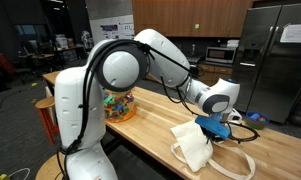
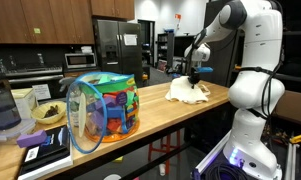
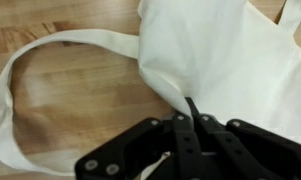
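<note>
Pinching a fold of the white cloth bag [image 3: 225, 55] right by the strap [image 3: 75, 38] root, tool [image 3: 191, 118] clamped shut on the fabric, prob. because limp thin cloth offers no firmer hold. Remainder of bag slumped on wooden bench [image 3: 80, 100], strap looped loose alongside. Farther out: see-thru toy tub [image 2: 102, 108] well apart on same bench, fridge [image 2: 115, 45] & microwave [image 2: 80, 60] behind, kitchen-type rm.

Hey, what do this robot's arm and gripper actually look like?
The arm is glossy white, built of rounded, bulbous segments with dark seams at the joints. A black cable runs along its outside. Near the wrist sits a blue fitting. The gripper is matte black, with flat linkage plates fastened by round pins.
</note>
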`<state>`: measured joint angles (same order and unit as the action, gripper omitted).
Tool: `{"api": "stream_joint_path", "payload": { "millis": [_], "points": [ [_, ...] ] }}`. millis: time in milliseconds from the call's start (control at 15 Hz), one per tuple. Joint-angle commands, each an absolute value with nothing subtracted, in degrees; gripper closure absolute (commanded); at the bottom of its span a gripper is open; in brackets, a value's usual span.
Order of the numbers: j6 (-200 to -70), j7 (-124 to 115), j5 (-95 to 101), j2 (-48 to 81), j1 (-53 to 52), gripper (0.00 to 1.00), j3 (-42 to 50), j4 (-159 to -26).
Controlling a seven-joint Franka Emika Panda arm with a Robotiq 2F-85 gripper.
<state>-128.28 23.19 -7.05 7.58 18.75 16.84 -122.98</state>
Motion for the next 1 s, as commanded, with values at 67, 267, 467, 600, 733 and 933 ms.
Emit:
{"api": "stream_joint_path", "payload": {
  "millis": [67, 267, 467, 600, 733, 933],
  "points": [
    [-129.94, 20.28, -5.16, 6.85, 21.42, 0.99, 19.22, -125.61],
    [-132.28, 18.70, -4.60, 7.42, 22.91, 0.99, 20.84, -126.72],
    [-133.56, 17.95, -5.41, 7.92, 23.27, 0.99, 20.79, -126.59],
    [-133.60, 18.26, -5.92, 7.59, 22.49, 0.99, 19.72, -126.47],
    [-133.60, 17.96, -6.31, 7.10, 20.93, 0.99, 17.89, -126.56],
    [-133.98, 15.84, -6.44, 6.07, 17.01, 0.99, 13.93, -126.85]
  ]
}}
